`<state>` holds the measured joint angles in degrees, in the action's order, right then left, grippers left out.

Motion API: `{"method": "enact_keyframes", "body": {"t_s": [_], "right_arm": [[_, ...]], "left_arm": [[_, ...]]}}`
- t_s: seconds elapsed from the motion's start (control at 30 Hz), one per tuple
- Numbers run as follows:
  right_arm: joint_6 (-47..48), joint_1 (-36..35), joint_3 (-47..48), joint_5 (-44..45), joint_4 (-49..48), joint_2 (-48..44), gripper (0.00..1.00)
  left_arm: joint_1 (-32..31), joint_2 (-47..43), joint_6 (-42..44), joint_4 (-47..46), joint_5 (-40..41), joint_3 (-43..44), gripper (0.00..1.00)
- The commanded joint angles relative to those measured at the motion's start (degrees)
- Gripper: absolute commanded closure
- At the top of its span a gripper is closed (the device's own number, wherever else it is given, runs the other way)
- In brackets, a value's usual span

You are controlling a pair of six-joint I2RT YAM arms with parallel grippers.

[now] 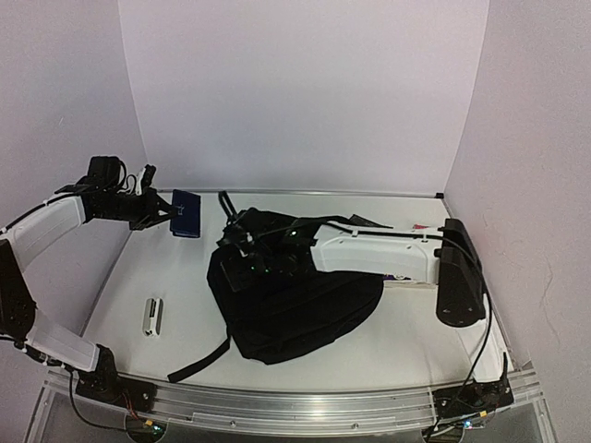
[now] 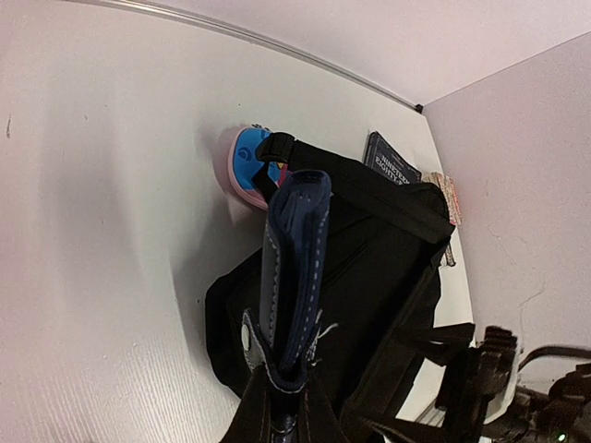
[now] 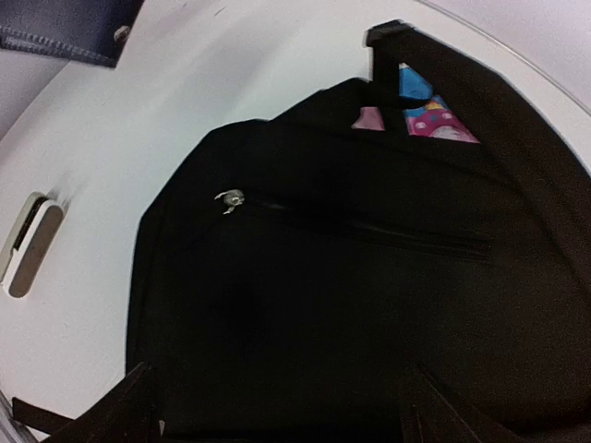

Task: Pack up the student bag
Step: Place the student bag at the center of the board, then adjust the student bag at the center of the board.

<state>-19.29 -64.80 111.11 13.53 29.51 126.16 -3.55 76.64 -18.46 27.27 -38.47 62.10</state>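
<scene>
Left arm [image 1: 51,226] raised, jaws clamped; right arm [image 1: 369,254] extended, jaws spread.

White print on book [image 2: 392,164], unreadable

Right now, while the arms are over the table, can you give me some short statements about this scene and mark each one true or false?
1. The left gripper is closed on the dark blue pouch. True.
2. The pouch is inside the student bag. False: it is held outside the bag, off to its left.
3. The right gripper is open above the bag. True.
4. The small white object lies on top of the bag. False: it lies on the table, left of the bag.
</scene>
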Motion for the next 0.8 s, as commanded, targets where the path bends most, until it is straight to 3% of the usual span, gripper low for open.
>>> {"method": "enact_keyframes", "body": {"t_s": [0.0, 0.23, 0.77], "right_arm": [[0.0, -1.6, 7.9, 2.3, -0.4, 6.2, 0.11], [-1.5, -4.0, 14.6, 8.9, 0.1, 14.5, 0.1], [2.0, -6.5, 17.7, 14.7, 1.6, 21.2, 0.11]], "left_arm": [[0.0, -2.6, 0.4, -1.0, 1.3, 0.2, 1.0], [0.1, -1.6, 0.0, -1.0, 0.3, 0.2, 1.0], [0.0, 0.2, -0.3, -1.1, -0.6, 0.3, 1.0]]}}
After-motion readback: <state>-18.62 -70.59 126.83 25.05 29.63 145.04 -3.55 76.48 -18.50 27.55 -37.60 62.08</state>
